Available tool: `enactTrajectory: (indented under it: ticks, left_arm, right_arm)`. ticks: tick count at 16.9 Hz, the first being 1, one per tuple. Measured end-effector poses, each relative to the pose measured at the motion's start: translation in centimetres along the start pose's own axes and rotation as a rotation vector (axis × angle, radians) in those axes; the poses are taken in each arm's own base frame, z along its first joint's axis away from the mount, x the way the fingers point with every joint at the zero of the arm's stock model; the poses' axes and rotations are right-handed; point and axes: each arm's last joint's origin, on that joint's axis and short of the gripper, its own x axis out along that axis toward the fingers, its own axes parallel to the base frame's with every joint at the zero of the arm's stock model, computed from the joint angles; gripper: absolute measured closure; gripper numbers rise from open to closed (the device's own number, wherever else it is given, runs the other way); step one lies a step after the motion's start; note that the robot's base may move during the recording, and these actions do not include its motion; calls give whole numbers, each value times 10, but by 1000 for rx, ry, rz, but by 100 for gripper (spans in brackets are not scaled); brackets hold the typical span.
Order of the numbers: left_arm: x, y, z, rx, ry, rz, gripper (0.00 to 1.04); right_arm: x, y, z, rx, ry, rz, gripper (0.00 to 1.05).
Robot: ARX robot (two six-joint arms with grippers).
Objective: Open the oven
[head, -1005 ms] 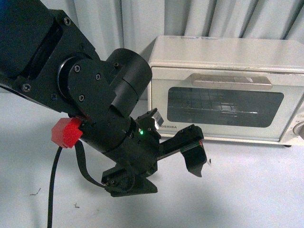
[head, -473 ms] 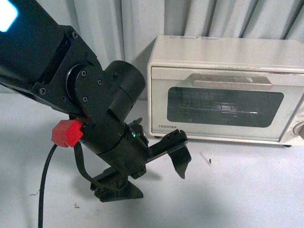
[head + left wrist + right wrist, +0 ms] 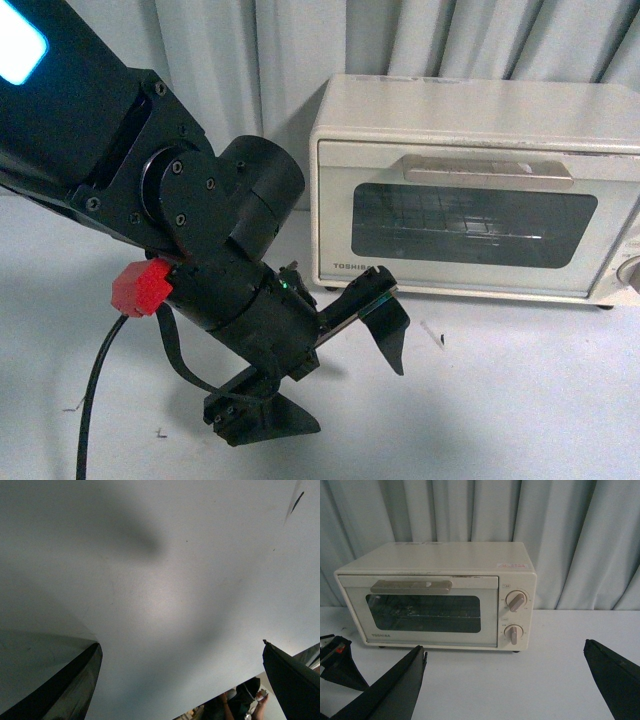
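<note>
Cream-white oven [image 3: 470, 110] shut, handle [image 3: 488, 170] untouched; left tool [image 3: 181, 644] released low over table [image 3: 520, 400], right tool [image 3: 505, 647] also released, set back facing door [image 3: 420, 630], likely to line up on handle.

Front view looks ahead from the body, the left arm [image 3: 200, 220] filling its near left. Left wrist view faces down, close to the desk [image 3: 165, 595]. Right wrist view faces the oven [image 3: 437, 595] squarely; it shares oven and curtain [image 3: 470, 510] with the front view.
</note>
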Motion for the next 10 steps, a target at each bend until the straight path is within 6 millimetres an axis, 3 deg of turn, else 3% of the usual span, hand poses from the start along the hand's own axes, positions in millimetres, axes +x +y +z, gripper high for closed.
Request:
enactTrajectory:
  ticks: [10]
  left_arm:
    - [-9,13,4,-104,-74,41,7]
  right_arm:
    - [0,0,0,0,0,0,6]
